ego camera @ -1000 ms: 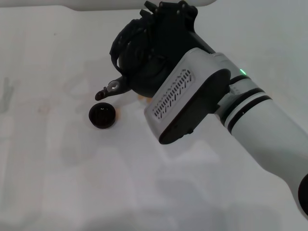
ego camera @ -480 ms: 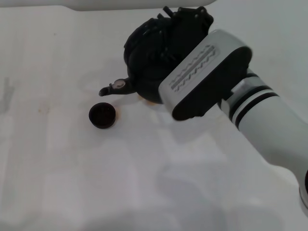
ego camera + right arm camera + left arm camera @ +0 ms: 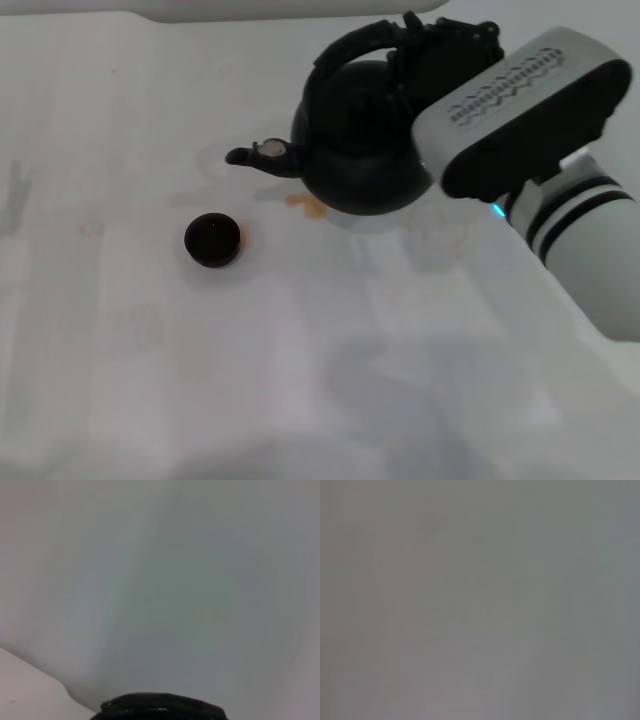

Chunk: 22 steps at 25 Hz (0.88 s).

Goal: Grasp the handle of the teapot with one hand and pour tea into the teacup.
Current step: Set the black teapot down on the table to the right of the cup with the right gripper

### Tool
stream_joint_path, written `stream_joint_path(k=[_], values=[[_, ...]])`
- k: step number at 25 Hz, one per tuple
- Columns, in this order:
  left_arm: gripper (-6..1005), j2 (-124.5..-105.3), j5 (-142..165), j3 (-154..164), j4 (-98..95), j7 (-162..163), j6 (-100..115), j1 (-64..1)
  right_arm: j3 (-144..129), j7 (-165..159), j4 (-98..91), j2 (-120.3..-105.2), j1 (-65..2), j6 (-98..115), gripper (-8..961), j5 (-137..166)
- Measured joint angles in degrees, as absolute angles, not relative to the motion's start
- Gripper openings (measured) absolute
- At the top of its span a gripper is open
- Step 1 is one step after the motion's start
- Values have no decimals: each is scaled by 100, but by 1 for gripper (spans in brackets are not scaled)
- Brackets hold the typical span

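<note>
The matte black teapot (image 3: 355, 155) stands upright at the back middle of the white table. Its spout (image 3: 250, 155) with a small silvery cap points left. My right gripper (image 3: 440, 45) is shut on the right end of the arched black handle (image 3: 345, 50) from the right. I cannot tell whether the pot's base touches the table. The tiny dark teacup (image 3: 213, 240) sits on the table, left of and nearer than the pot, apart from the spout. A dark curved edge (image 3: 160, 707) shows in the right wrist view. The left gripper is out of view.
A small orange stain (image 3: 310, 206) marks the white tablecloth (image 3: 150, 360) just under the pot's left side. A white raised edge (image 3: 250, 8) runs along the back. My right arm's white forearm (image 3: 580, 240) fills the right side.
The teapot has swung from tilted, spout down over the teacup, back to upright, and has moved right with my right gripper. The teacup has not moved.
</note>
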<state>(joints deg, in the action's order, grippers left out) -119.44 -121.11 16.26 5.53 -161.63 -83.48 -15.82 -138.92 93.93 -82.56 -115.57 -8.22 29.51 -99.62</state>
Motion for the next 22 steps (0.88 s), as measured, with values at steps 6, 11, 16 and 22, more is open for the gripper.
stream_joint_path(k=[6,11,16,22], values=[[889,-11937,-12111,1611,553,-16163,-8390,-1527,-13562,8933,-8299,-11557,-480,2571,96,-9976],[889,-11936,-12111,1600,554,-16163,-8398,-1524,-13133,8639,-8335,-11558,-128,2102,96,-9977],[889,-11935,-12114,1595,554,-16159,-8402,-1520,-12707,8384,-8280,-11554,82,1666,97,-10141],[889,-11935,-12120,1590,553,-16156,-8403,-1535,-12235,8350,-8089,-11577,232,1008,97,-10413]])
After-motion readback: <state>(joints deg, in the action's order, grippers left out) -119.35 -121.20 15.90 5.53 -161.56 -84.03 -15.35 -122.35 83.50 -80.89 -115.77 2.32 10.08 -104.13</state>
